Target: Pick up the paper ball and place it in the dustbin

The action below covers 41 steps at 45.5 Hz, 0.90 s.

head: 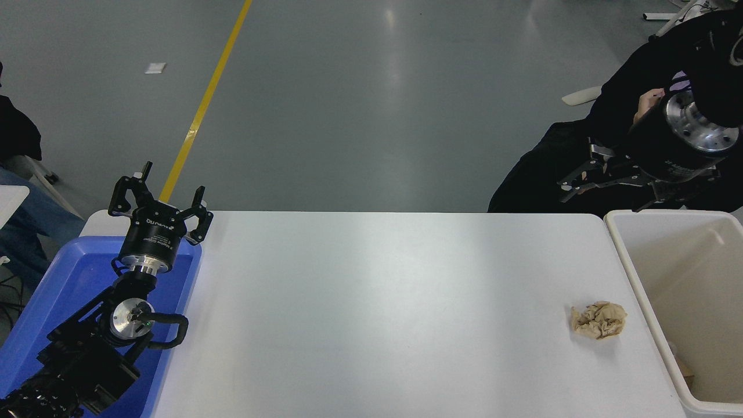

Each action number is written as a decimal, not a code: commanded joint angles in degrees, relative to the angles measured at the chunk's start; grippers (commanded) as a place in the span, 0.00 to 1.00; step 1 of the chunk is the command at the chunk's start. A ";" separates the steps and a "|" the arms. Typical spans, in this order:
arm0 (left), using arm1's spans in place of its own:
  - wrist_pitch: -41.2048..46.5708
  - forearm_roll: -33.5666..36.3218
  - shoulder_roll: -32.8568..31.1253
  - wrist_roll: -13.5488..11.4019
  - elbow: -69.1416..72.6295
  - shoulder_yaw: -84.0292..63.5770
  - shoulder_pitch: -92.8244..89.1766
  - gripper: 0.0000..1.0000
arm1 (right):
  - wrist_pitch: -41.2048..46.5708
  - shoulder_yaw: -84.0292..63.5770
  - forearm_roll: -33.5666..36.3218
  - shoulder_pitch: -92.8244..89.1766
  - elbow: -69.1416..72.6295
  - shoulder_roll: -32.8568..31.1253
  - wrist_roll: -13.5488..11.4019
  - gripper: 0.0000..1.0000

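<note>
The paper ball (599,320) lies on the white worktop (383,313) near its right edge, just beside the cream dustbin (630,273). The right gripper (580,180) hangs beyond the far right corner, fingers apart and holding nothing. The left gripper (159,203), fingers spread, rests over the blue tray (69,284) at the left edge.

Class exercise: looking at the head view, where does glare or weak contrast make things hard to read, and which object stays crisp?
Head view: overhead light leaves pale streaks of glare on the grey floor; the right gripper merges with a person's dark clothing, so its fingers are hard to read; the paper ball is sharp, with a soft shadow on the white table.
</note>
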 commanded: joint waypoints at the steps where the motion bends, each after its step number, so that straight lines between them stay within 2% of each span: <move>1: 0.04 0.00 0.00 -0.01 0.00 0.00 0.00 0.98 | 0.00 -0.03 0.00 0.04 0.00 -0.08 0.00 1.00; 41: -0.05 0.00 0.09 -0.01 0.00 0.00 0.00 0.98 | -0.44 -0.91 0.44 -0.84 -0.70 -2.45 0.00 1.00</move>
